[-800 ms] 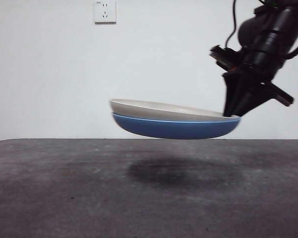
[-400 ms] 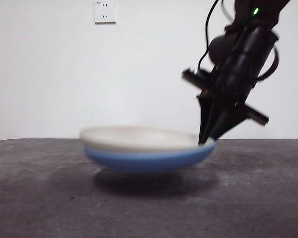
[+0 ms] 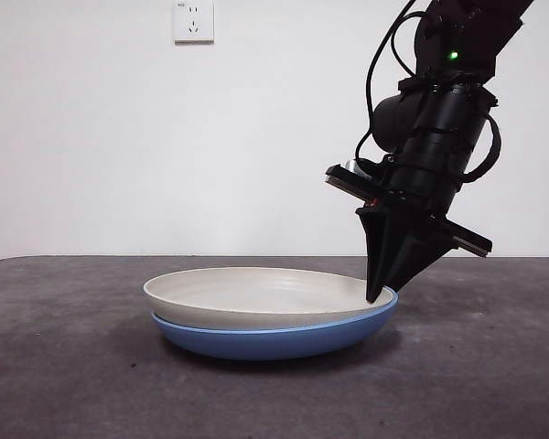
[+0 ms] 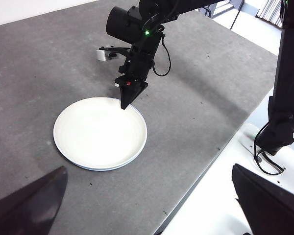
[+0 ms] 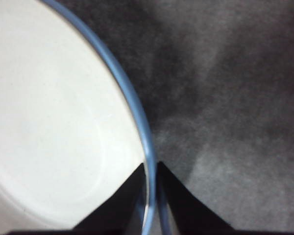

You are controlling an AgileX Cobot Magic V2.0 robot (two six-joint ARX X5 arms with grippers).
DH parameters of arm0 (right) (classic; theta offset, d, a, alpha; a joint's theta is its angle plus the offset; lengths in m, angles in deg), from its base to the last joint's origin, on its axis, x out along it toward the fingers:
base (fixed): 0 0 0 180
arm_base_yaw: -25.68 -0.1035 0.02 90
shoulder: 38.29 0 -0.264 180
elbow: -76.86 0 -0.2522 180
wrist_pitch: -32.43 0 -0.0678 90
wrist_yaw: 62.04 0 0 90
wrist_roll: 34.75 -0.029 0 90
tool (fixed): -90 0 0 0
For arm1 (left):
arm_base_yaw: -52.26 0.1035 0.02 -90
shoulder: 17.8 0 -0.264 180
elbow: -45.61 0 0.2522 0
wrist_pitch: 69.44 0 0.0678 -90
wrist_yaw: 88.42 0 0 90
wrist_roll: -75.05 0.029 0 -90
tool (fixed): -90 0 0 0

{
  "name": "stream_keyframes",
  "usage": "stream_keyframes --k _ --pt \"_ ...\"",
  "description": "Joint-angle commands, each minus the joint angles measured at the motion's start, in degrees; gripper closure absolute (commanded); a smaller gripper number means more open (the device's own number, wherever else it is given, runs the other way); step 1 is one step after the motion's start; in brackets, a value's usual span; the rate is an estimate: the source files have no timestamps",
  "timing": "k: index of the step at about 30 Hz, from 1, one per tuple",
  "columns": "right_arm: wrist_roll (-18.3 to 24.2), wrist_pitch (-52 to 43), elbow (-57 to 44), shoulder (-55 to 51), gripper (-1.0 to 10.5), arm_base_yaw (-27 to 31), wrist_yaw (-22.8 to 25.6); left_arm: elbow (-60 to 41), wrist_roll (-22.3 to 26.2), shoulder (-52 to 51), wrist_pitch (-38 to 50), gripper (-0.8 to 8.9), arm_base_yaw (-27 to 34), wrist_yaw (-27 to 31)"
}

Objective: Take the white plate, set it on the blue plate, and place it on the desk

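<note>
Front view: the white plate (image 3: 256, 294) sits nested in the blue plate (image 3: 274, 337), and the blue plate rests slightly tilted on the desk (image 3: 64, 366), with a wall socket (image 3: 193, 20) high on the wall behind. The right gripper (image 3: 377, 294) comes down from above and meets the stacked rims on the side of the plates away from the socket. Left wrist view: the white plate (image 4: 99, 132) lies in the middle of the desk (image 4: 39, 63), only a thin blue edge (image 4: 139, 154) showing around it, and the right gripper (image 4: 124, 105) points down onto its rim; the left gripper (image 4: 152, 205) hangs high and well apart from the plates, its dark jaws spread wide. Right wrist view: the right gripper (image 5: 151, 171) has its jaws pressed close on the rims, one jaw over the white plate (image 5: 54, 122), the other outside the blue plate (image 5: 122, 83), over the desk (image 5: 225, 98).
</note>
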Motion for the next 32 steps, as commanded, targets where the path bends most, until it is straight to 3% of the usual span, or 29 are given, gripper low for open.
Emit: stream_keyframes --k 1,3,9,17,25,32 --pt "0.3 -0.1 1.0 1.9 9.3 -0.2 -0.4 0.6 0.3 0.2 0.9 2.46 -0.4 -0.2" --pt "0.7 -0.1 1.0 1.9 9.0 -0.2 -0.4 0.6 0.3 0.2 0.9 2.46 -0.4 -0.2" --pt "1.5 0.3 1.0 0.7 5.6 0.2 -0.3 0.6 0.3 0.2 0.8 2.46 -0.4 -0.2" --pt "4.3 5.7 1.0 -9.6 4.2 1.3 3.2 0.6 0.3 0.2 0.8 2.46 -0.4 -0.2" --pt "5.6 13.7 1.0 -29.5 3.9 0.6 7.8 0.6 0.3 0.2 0.9 2.46 -0.4 -0.2" --pt "5.9 17.6 1.0 -48.1 3.9 0.5 8.0 0.6 0.3 0.2 0.9 2.46 -0.4 -0.2"
